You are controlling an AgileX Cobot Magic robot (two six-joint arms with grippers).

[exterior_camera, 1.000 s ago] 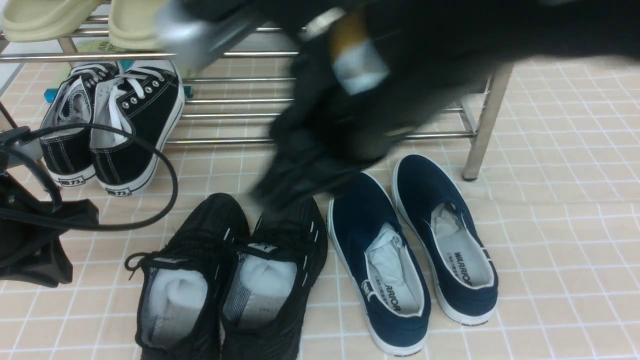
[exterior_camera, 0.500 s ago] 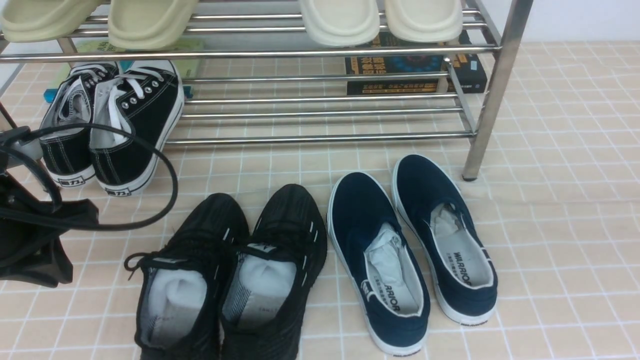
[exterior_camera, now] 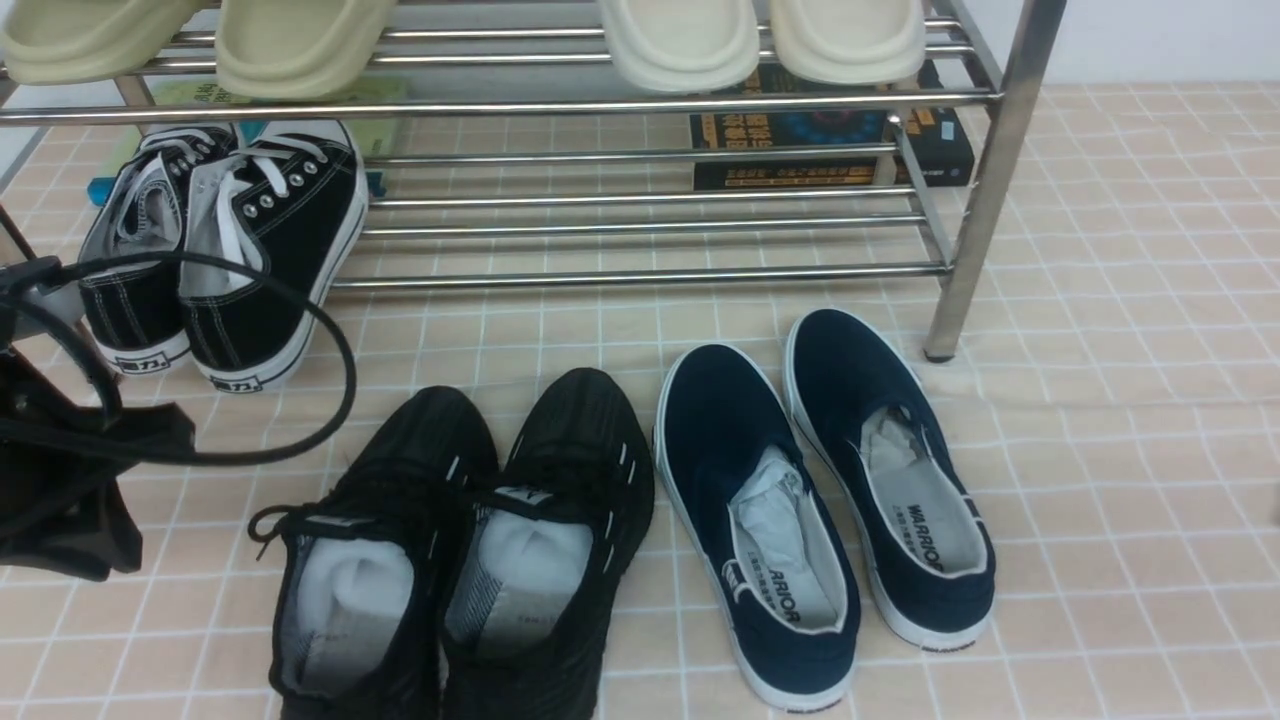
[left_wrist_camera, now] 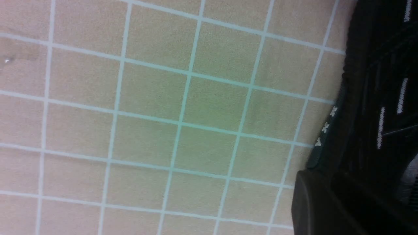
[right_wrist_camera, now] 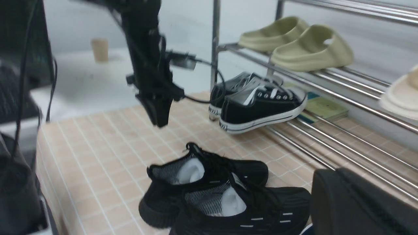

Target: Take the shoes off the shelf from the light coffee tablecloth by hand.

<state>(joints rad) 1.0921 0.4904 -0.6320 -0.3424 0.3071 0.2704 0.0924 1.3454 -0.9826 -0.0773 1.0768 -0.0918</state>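
Shoes (exterior_camera: pixel 460 540) beside navy slip-ons (exterior_camera: pixel 820 480) on tablecloth (exterior_camera: pixel 1100 450), shelf (exterior_camera: pixel 985 180) behind; left gripper (right_wrist_camera: pixel 159 116), right gripper (right_wrist_camera: pixel 356 202): state unclear.

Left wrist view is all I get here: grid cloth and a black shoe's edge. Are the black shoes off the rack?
Observer: Yes, both shoes lie side by side on the tablecloth, in front of the shelf.
Operator: What sits on the shelf?
Observer: A pair of black canvas sneakers with white soles, on the lower tier.
Operator: Is this arm carrying anything?
Observer: No, the left claw hangs above the tablecloth beside the shoes, holding nothing.
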